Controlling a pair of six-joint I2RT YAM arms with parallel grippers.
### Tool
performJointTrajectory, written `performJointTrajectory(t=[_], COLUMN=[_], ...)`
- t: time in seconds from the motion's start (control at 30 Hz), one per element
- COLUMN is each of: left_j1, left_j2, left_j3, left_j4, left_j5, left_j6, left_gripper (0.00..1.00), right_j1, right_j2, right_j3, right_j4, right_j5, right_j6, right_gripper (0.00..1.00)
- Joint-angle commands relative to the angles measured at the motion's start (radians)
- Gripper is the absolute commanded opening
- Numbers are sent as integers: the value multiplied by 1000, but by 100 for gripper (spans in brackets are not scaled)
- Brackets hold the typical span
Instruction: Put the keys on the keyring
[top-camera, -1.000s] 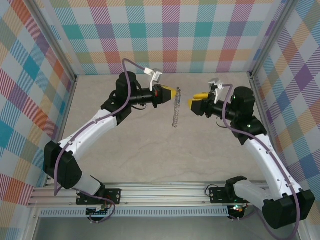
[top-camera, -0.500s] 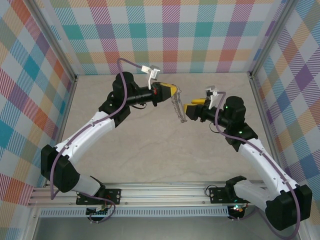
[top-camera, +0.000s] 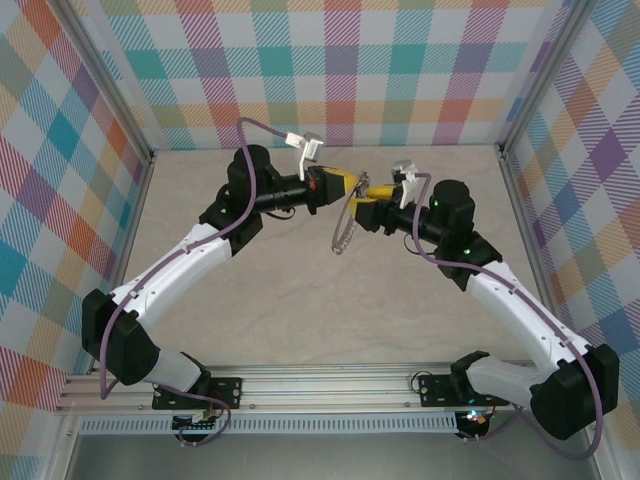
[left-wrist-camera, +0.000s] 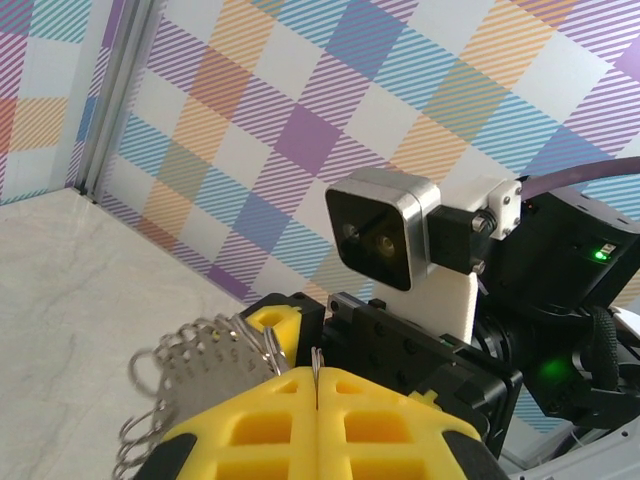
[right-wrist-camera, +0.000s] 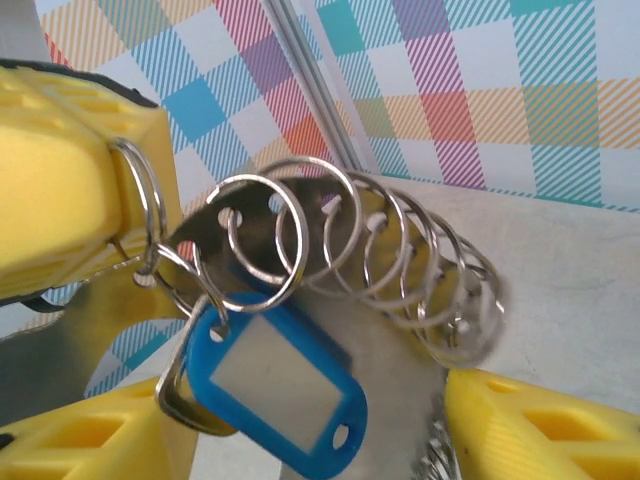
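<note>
Above the middle of the table (top-camera: 300, 300), the keyring (top-camera: 343, 225) is held up in the air, clamped by its thin edge between the clenched yellow fingers of the left gripper (top-camera: 349, 185); in the top view it is seen only as a faint dangling hoop, and the keys cannot be made out there at all.

From the right wrist, the keys (right-wrist-camera: 270, 385) are seen hanging at the near end of the hoop, close to the left gripper's finger; one blue tag (right-wrist-camera: 300, 400) with a white label is counted, and one silver key (right-wrist-camera: 172, 398), mostly hidden behind it. The link joining them to a wire loop (right-wrist-camera: 262, 235) is too tangled to be read with certainty. Roughly nine such loops are counted, the farthest ones being blurred.

The right gripper (top-camera: 358, 209) is set with its fingers spread on either side of the tag, nothing being squeezed; whether a finger brushes the key cannot be told.

Two arms are counted; the table is pale and marbled, enclosed by walls (top-camera: 350, 70) of many-coloured plaid, with an aluminium rail (top-camera: 330, 400) along the near edge.
</note>
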Motion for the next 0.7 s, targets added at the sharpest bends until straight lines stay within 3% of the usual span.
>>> performJointTrajectory(t=[0.0, 0.1, 0.2, 0.33, 0.67], left_j1=[-11, -10, -11, -11, -11], left_j2=[-20, -17, -18, -15, -14], left_j3=[3, 1, -5, -11, -28], left_j4=[66, 68, 73, 84, 118], left_j5=[-12, -22, -36, -50, -70], left_j6=[-15, -15, -16, -23, -46], left_gripper=[0, 0, 0, 0, 0], right_j1=[12, 25, 35, 52, 142], right_j2=[15, 20, 5, -31, 18], right_j3=[46, 55, 49, 32, 76], right_j4=[20, 6, -16, -47, -80], right_j5=[-1, -15, -24, -33, -48], right_j6=[-32, -47, -61, -68, -86], right_gripper=[61, 46, 22, 0, 0])
